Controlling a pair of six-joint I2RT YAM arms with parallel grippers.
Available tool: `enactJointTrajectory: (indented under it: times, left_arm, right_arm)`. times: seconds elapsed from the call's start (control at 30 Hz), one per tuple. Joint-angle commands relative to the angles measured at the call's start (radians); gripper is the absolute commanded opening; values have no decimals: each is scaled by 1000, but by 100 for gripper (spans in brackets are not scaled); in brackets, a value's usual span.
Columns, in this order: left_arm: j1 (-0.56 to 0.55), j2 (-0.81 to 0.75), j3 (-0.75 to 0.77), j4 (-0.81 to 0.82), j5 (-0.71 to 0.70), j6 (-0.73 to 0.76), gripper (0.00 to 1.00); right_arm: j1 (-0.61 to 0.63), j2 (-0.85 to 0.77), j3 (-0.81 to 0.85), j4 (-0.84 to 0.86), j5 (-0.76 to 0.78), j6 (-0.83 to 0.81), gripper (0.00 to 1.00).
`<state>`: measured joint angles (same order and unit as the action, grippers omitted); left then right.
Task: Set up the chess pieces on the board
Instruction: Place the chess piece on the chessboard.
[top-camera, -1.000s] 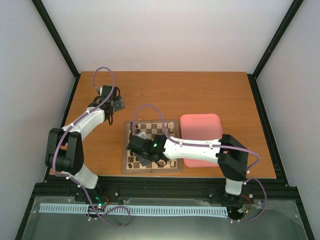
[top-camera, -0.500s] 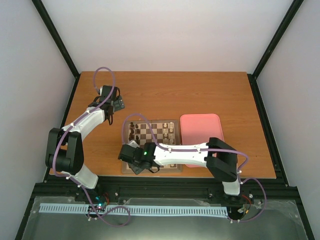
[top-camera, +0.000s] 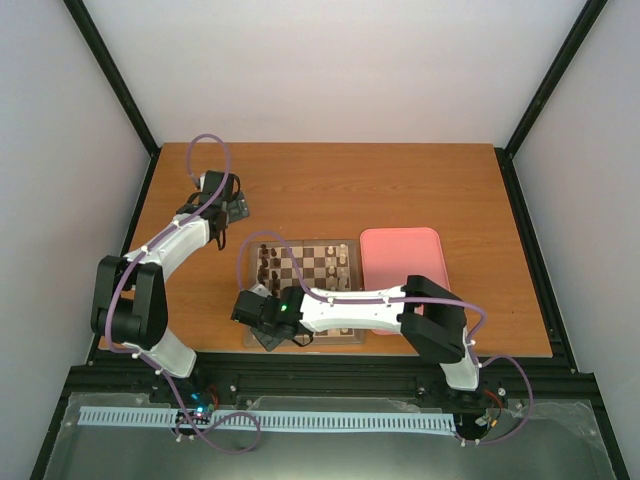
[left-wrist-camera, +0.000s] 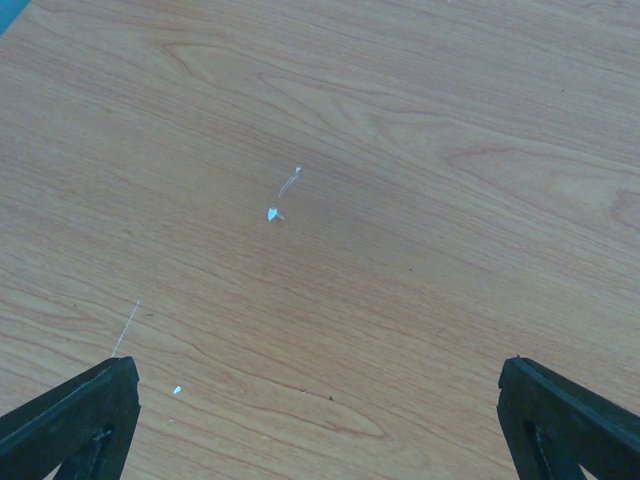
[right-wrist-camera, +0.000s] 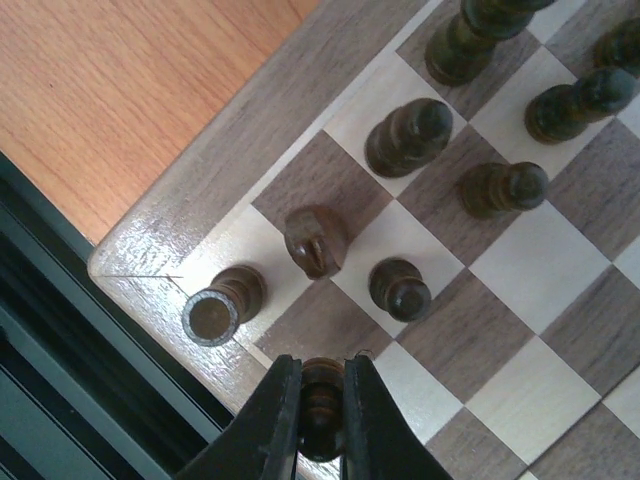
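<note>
Right arm just swung back from the middle of the board (right-wrist-camera: 265, 130) to its near-left corner, and the right gripper (right-wrist-camera: 320, 410) is pinched tight on a small dark piece (right-wrist-camera: 321, 385) right over the near edge. The rook (right-wrist-camera: 215, 310), knight (right-wrist-camera: 317, 240) and a pawn (right-wrist-camera: 400, 288) already stand there, so I'd guess this one fills the open square beside the rook. More dark chess pieces (top-camera: 265, 262) line the board's left edge. Left gripper (left-wrist-camera: 320, 420) is spread wide over the bare table (top-camera: 400, 180) near its far-left corner. The pink tray (top-camera: 400, 255), just right of the board, looks empty, though the arm hides part of it.
</note>
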<state>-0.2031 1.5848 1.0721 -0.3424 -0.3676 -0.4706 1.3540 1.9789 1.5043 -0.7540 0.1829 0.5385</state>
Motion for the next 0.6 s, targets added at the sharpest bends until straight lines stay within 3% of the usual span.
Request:
enactJointTrajectory:
  times: [0.0,0.57]
  left_arm:
    - [-7,20,37,-4,7,2,100]
    - [-7,18,37,-4,8,3,100]
  right_arm:
    - [11,29,34,14,-15,-16,3]
    - [11,53,45,11,-21,-22,5]
